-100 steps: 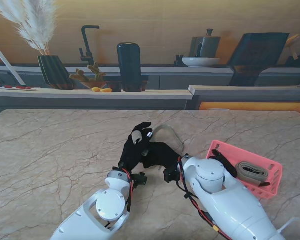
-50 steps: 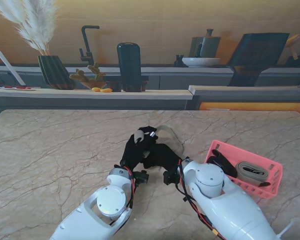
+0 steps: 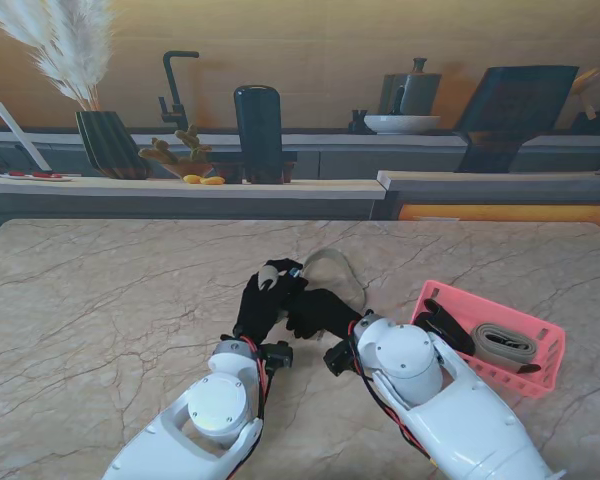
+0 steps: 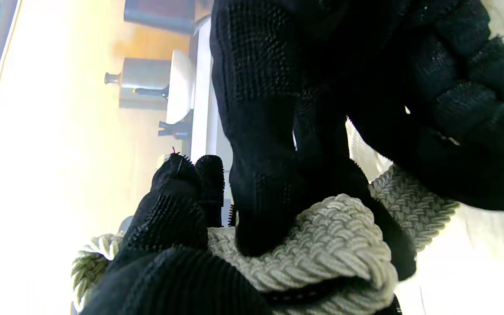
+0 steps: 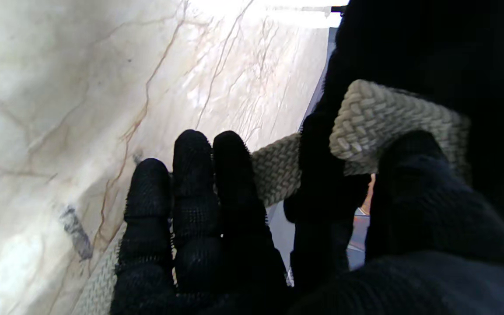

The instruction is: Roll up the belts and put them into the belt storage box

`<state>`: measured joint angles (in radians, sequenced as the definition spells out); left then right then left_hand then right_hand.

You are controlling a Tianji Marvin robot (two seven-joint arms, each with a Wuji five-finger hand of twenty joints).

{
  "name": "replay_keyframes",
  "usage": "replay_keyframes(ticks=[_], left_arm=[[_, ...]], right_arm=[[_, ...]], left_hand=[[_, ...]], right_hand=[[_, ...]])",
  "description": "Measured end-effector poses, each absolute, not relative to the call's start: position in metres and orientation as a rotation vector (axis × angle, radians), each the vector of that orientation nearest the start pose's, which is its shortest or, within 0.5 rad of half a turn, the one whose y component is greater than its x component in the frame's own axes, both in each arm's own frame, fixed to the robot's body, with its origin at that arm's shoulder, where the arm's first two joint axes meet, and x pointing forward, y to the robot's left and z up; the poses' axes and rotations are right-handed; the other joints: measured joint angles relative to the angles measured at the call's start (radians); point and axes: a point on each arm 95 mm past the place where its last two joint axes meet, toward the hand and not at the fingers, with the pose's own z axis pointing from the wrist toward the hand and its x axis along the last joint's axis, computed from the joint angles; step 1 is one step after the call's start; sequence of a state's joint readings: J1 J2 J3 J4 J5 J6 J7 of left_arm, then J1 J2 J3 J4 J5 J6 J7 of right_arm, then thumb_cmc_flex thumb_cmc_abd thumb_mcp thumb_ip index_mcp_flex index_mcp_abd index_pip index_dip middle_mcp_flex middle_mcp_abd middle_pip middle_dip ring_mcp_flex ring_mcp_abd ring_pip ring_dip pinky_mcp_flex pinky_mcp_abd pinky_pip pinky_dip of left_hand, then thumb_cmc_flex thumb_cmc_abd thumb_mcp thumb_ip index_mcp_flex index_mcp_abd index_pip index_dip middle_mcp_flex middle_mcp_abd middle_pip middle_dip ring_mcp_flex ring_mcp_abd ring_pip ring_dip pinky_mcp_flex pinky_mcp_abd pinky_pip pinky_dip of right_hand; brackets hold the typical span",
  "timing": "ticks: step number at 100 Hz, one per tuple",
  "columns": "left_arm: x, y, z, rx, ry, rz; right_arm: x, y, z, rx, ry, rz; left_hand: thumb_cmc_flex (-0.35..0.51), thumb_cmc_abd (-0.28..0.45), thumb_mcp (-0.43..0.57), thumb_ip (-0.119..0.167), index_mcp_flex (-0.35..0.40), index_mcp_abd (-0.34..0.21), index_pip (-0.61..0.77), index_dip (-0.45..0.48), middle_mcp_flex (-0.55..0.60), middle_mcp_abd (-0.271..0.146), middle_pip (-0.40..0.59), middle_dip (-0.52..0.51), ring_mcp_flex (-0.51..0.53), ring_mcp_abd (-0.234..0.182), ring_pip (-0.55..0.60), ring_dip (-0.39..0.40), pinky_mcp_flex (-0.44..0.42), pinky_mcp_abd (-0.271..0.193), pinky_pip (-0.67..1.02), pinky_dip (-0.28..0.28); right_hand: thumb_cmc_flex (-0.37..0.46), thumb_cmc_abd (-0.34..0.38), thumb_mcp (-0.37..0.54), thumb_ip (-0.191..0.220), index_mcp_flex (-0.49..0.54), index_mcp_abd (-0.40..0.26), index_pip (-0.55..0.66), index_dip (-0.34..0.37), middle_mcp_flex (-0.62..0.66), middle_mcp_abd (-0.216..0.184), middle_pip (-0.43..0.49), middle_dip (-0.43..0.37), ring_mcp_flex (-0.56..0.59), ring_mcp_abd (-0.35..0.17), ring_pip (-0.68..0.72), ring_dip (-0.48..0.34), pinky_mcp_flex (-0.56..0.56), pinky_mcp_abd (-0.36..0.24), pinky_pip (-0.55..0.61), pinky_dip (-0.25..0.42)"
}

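Observation:
A pale braided belt [image 3: 332, 268] lies in a loop on the marble table, just beyond my two black-gloved hands. My left hand [image 3: 261, 300] is part open on the rolled end of the belt [image 4: 317, 245], with its fingers [image 4: 256, 144] pressed onto the weave. My right hand [image 3: 320, 312] meets it from the right and pinches the same belt [image 5: 383, 118] between thumb and fingers [image 5: 199, 192]. The pink belt storage box [image 3: 543, 345] stands to the right of my right arm and holds a rolled tan belt [image 3: 504, 345] and a black one [image 3: 442, 325].
The marble table [image 3: 100, 300] stretches wide on the left. Beyond its far edge runs a counter with a ribbed vase [image 3: 108, 140], a dark cylinder [image 3: 258, 120] and a bowl [image 3: 402, 123].
Both hands sank slightly lower toward the table. The left hand's raised fingers curled down onto the belt, and more of the belt's loop shows beyond the hands.

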<state>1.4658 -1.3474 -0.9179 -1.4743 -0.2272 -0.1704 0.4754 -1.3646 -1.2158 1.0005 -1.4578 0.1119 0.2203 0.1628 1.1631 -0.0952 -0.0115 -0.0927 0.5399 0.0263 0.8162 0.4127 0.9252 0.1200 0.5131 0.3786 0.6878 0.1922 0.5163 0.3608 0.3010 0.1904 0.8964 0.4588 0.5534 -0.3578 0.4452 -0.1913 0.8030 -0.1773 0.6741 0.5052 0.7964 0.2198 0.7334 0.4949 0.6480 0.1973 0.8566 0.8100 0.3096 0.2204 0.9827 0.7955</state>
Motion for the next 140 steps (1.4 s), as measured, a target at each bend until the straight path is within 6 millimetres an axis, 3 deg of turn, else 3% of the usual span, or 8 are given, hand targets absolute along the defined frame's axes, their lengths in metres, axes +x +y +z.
replay_keyframes(ticks=[9, 14, 26, 42, 51, 89, 112, 140], left_arm=[[0.393, -0.132, -0.336, -2.21, 0.184, -2.329], [0.394, -0.131, -0.332, -2.185, 0.198, -2.338], [0.395, -0.13, -0.324, -2.192, 0.175, -2.363], [0.399, -0.128, -0.323, -2.224, 0.216, -2.352], [0.402, -0.127, -0.323, -2.208, 0.275, -2.328], [0.416, -0.127, -0.335, -2.188, 0.608, -2.262], [0.417, -0.128, -0.344, -2.208, 0.793, -2.253], [0.417, -0.125, -0.349, -2.246, 0.846, -2.264]], right_arm=[[0.424, 0.091, -0.351, -2.28, -1.012, -1.665], [0.427, 0.083, -0.351, -2.327, -1.047, -1.692], [0.431, 0.056, -0.352, -2.412, -1.099, -1.769], [0.424, 0.028, -0.344, -2.351, -1.214, -1.943], [0.418, 0.017, -0.335, -2.273, -1.274, -2.051], [0.412, 0.002, -0.302, -1.802, -1.633, -2.535], [0.422, 0.006, -0.297, -1.533, -1.778, -2.647], [0.434, 0.03, -0.299, -1.323, -1.874, -2.648]], left_hand=[[0.009, 0.0, -0.001, 0.0, 0.0, 0.0, 0.0, -0.003, 0.0, 0.002, 0.0, -0.002, 0.017, 0.001, 0.043, 0.005, -0.015, -0.001, -0.025, -0.005], [0.009, 0.0, -0.002, 0.0, 0.0, 0.0, 0.0, -0.011, 0.001, 0.002, 0.0, -0.008, 0.061, 0.025, 0.119, 0.023, 0.0, -0.001, 0.032, 0.0], [0.009, 0.0, -0.011, 0.0, 0.0, -0.001, 0.001, -0.011, 0.041, 0.002, 0.038, 0.017, 0.104, 0.031, 0.19, 0.046, 0.044, 0.033, 0.11, 0.014], [0.005, -0.044, 0.0, 0.018, 0.018, -0.012, 0.054, 0.026, 0.101, -0.02, 0.316, 0.267, 0.208, 0.033, 0.345, 0.137, 0.134, 0.061, 0.183, 0.027], [-0.128, -0.148, 0.164, 0.021, 0.032, -0.014, 0.13, 0.041, 0.173, -0.041, 0.427, 0.378, 0.311, 0.031, 0.478, 0.193, 0.227, 0.071, 0.291, 0.034], [-0.571, -0.437, 0.731, -0.022, 0.083, 0.051, 0.089, 0.1, 0.27, -0.077, 0.596, 0.506, 0.525, 0.008, 0.969, 0.351, 0.55, 0.122, 0.622, 0.01], [-0.724, -0.577, 0.856, -0.051, 0.039, 0.069, -0.073, 0.057, 0.261, -0.08, 0.597, 0.527, 0.533, -0.025, 1.014, 0.352, 0.59, 0.122, 0.656, -0.024], [-0.788, -0.619, 0.914, -0.08, -0.025, 0.074, -0.166, 0.007, 0.22, -0.081, 0.594, 0.537, 0.534, -0.039, 1.017, 0.352, 0.598, 0.122, 0.659, -0.029]], right_hand=[[0.0, -0.007, 0.036, 0.043, 0.004, -0.002, -0.025, 0.039, -0.032, 0.019, -0.021, -0.01, -0.001, 0.009, -0.021, -0.005, -0.007, 0.008, -0.007, -0.005], [0.007, -0.007, 0.069, 0.069, -0.069, 0.129, -0.089, 0.056, -0.047, 0.025, -0.021, -0.011, -0.019, 0.015, -0.024, -0.009, -0.012, 0.014, -0.01, -0.01], [0.023, -0.016, 0.1, 0.105, -0.123, 0.192, -0.159, 0.057, -0.063, 0.033, -0.032, -0.021, -0.028, 0.017, -0.042, -0.018, -0.02, 0.018, -0.02, -0.011], [0.024, -0.034, 0.113, 0.105, -0.123, 0.192, -0.16, 0.086, -0.064, 0.034, -0.047, -0.03, -0.028, 0.017, -0.067, -0.042, -0.023, 0.02, -0.03, -0.022], [0.024, -0.07, 0.13, 0.105, -0.121, 0.188, -0.16, 0.098, -0.064, 0.034, -0.06, -0.037, -0.028, 0.016, -0.09, -0.053, -0.023, 0.02, -0.039, -0.026], [0.066, -0.197, 0.339, 0.095, -0.311, -0.058, -0.091, 0.122, -0.099, -0.044, -0.135, -0.06, -0.002, -0.072, -0.267, -0.155, 0.043, -0.008, -0.128, -0.069], [0.028, -0.313, 0.402, 0.094, -0.591, -0.128, -0.067, 0.057, -0.232, -0.102, -0.186, -0.089, -0.002, -0.116, -0.445, -0.272, 0.048, -0.049, -0.23, -0.12], [0.013, -0.313, 0.391, 0.092, -0.55, -0.139, -0.022, 0.045, -0.233, -0.123, -0.186, -0.097, -0.002, -0.129, -0.443, -0.274, 0.049, -0.049, -0.239, -0.124]])
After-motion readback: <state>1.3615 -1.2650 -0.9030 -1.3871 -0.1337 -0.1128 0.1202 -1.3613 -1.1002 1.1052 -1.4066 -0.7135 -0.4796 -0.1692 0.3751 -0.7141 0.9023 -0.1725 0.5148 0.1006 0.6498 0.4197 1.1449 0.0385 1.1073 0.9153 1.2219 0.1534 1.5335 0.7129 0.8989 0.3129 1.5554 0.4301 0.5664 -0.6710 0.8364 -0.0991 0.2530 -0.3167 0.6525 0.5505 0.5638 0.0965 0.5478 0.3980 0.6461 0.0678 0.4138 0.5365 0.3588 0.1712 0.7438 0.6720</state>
